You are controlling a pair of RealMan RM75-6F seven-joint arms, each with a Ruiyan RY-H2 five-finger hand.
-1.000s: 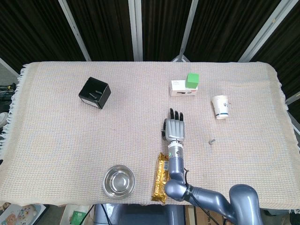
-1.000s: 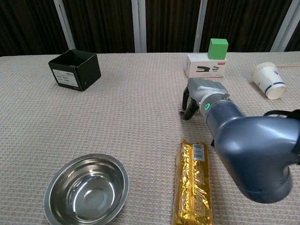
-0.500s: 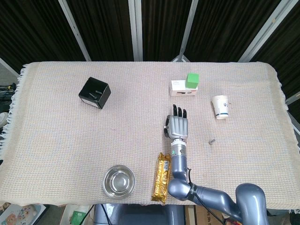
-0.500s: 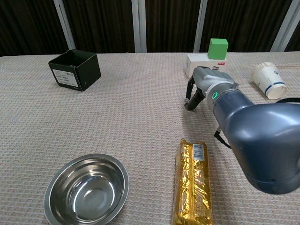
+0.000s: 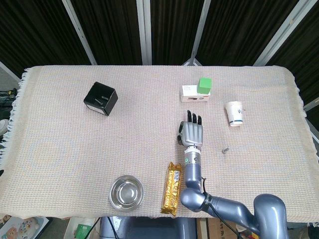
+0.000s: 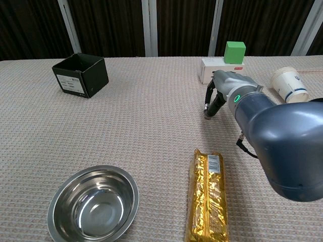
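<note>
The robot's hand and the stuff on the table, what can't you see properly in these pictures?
- Right hand: its palm side is hidden in the head view; in the chest view the arm covers most of it.
- Left hand: in neither view.
- Small dark thing on the cloth: too small to name in the head view, behind the arm in the chest view.
- White box under the green block: print too small, its near part covered by the hand.

right hand (image 5: 192, 132) stretched forward, palm down, fingers apart, holding a small metal object.
</note>
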